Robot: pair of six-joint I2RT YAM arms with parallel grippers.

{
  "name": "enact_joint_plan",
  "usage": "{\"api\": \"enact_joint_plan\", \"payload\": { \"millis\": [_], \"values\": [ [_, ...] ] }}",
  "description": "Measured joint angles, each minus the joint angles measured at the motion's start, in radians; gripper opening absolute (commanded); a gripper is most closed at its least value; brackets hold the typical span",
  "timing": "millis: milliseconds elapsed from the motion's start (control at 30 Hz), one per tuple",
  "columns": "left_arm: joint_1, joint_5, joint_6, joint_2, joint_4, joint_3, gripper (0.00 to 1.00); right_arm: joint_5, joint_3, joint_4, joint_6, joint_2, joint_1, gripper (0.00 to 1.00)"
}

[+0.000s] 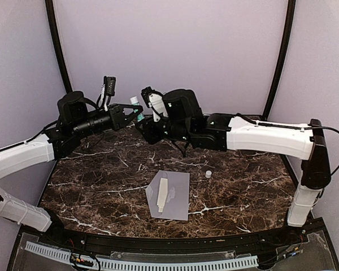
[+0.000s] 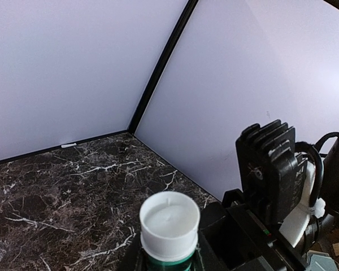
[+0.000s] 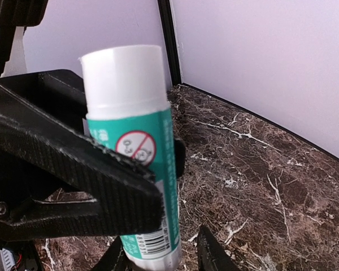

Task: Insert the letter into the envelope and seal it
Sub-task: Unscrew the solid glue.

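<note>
Up off dark brown white-veined marble desk [image 1: 101, 186]: teal-labelled glue stick w/ white cap [image 3: 133, 141], approx upright. On desk, centre-right: small white cylindrical cap [image 1: 208, 174]. Behind: pale lavender walls [image 1: 175, 45], black corner posts [image 1: 56, 45].

Glue stick [image 3: 130, 113]: 0-3 prohibition sign (barcode below).

There were two robot arms, a left arm [image 1: 22, 155] and a right arm [image 1: 265, 138], and one dark stone table [image 1: 90, 192] under them. There was one glue stick [image 3: 130, 141], up at the far side between the two arms. Near the middle of the table lay one pale envelope [image 1: 179, 200], one folded white paper [image 1: 163, 195] on top of it, and one small white round bit [image 1: 208, 174] just to its right.
</note>
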Motion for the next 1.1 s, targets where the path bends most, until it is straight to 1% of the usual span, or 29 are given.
{"api": "enact_joint_plan", "payload": {
  "millis": [167,233,267,300,400,533,633,733,833,867,967,1033,1100],
  "values": [
    [0.0,0.014,-0.003,0.011,0.0,0.0,0.0,0.013,0.005,0.0,-0.001,0.01,0.0,0.36],
    [0.0,0.017,-0.003,0.012,0.0,0.0,0.0,0.016,0.011,-0.002,-0.002,0.013,0.0,0.3],
    [0.0,0.017,-0.003,0.012,0.0,0.0,0.0,0.017,0.014,0.0,-0.005,0.015,0.0,0.23],
    [0.0,0.016,-0.003,0.013,0.001,0.0,0.0,0.014,0.016,0.001,-0.005,0.016,0.001,0.2],
    [0.0,0.02,-0.005,0.016,0.006,0.0,0.0,0.016,0.017,0.001,-0.008,0.017,0.007,0.11],
    [0.001,0.02,-0.002,0.017,0.006,0.001,0.0,0.007,0.016,0.004,-0.014,0.017,0.005,0.06],
    [0.001,0.021,0.021,0.017,-0.008,0.006,0.0,-0.046,-0.017,0.047,-0.004,0.008,-0.01,0.05],
    [0.001,0.066,0.052,0.019,-0.034,0.018,0.0,-0.192,-0.114,0.139,0.007,-0.038,-0.043,0.06],
    [0.0,0.165,0.07,0.025,-0.033,0.041,0.0,-0.408,-0.197,0.224,0.028,-0.094,-0.089,0.06],
    [0.001,0.218,0.071,0.029,-0.025,0.055,0.0,-0.492,-0.221,0.259,0.04,-0.111,-0.106,0.06],
    [0.001,0.37,0.051,0.041,0.043,0.082,0.0,-0.708,-0.275,0.361,0.083,-0.158,-0.142,0.06],
    [-0.002,0.46,0.024,0.044,0.106,0.085,0.0,-0.81,-0.292,0.409,0.113,-0.176,-0.15,0.06],
    [-0.005,0.522,0.005,0.045,0.15,0.087,0.0,-0.893,-0.293,0.437,0.137,-0.18,-0.153,0.09]
  ]
}}
